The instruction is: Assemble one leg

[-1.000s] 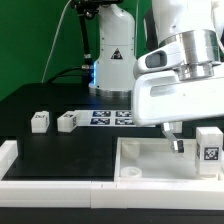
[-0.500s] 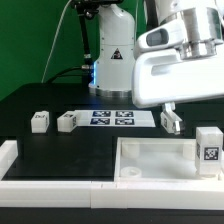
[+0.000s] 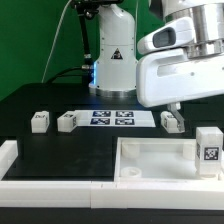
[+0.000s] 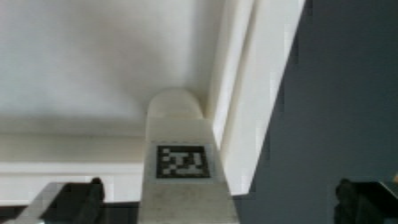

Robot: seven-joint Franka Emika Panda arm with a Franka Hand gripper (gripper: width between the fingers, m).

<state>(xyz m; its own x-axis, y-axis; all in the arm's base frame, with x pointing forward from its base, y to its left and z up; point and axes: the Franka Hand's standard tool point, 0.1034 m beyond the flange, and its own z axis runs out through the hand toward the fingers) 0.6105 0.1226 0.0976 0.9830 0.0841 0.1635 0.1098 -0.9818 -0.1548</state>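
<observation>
The leg (image 4: 178,150) you want stands upright in the panel's corner, with its tag turned toward the wrist camera. In the exterior view I can pick it out just under the gripper's fingers.

The gripper (image 3: 172,120) hangs above the panel's corner with its jaws wide apart. In the wrist view one finger (image 4: 71,198) shows on each side of the leg and neither touches it.

My reading is that the step in hand is taking hold of this leg. It sits nearer one finger than the other, so centre the jaws on it first. Then come down straight and close below the tag.

Mind the panel's wall: the finger on that side has little room and could land on the rim.

A second leg (image 3: 208,145) sits just beyond the panel's far edge, close enough to clip if you swing that way. The marker board (image 3: 112,117) lies beyond the panel's far edge. A third leg (image 3: 67,121) and a fourth leg (image 3: 40,121) lie well apart from the panel, past that board
</observation>
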